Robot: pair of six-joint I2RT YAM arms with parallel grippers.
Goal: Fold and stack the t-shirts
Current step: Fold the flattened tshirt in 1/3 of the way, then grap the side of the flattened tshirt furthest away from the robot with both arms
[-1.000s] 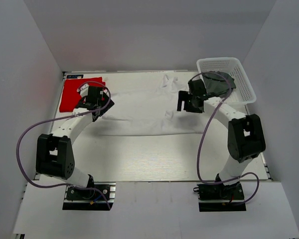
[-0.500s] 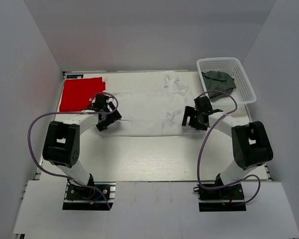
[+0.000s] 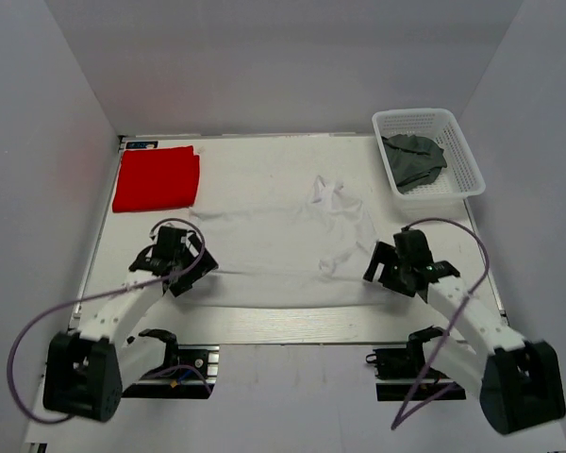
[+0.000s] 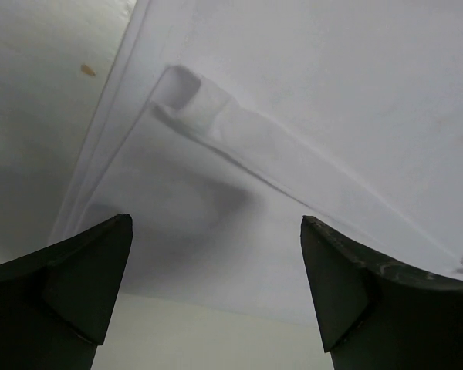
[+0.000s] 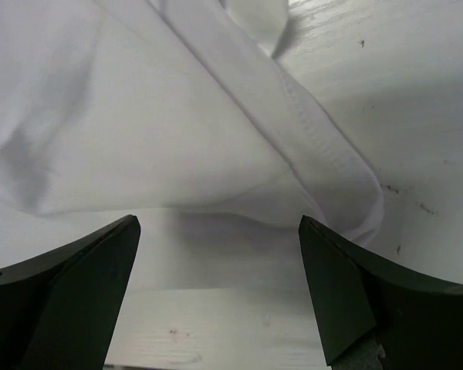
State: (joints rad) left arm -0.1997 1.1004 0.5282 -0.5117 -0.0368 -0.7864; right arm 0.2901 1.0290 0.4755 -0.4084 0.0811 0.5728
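One white t-shirt (image 4: 309, 92), edges in frame

We see both arms pulled back twd near edge of surface (image 3: 264, 326). Left pincer (image 3: 191, 272) & right pincer (image 3: 381, 268) now sit at white t-shirt's (image 3: 274, 250) near corners. Shirt dragged nearer, lying flatter. Red t-shirt (image 3: 157, 177) no longer overlapped by left arm.

Both the left arm (image 3: 118, 304) and right arm (image 3: 467, 311) stretch low forward, jaws spread wide.
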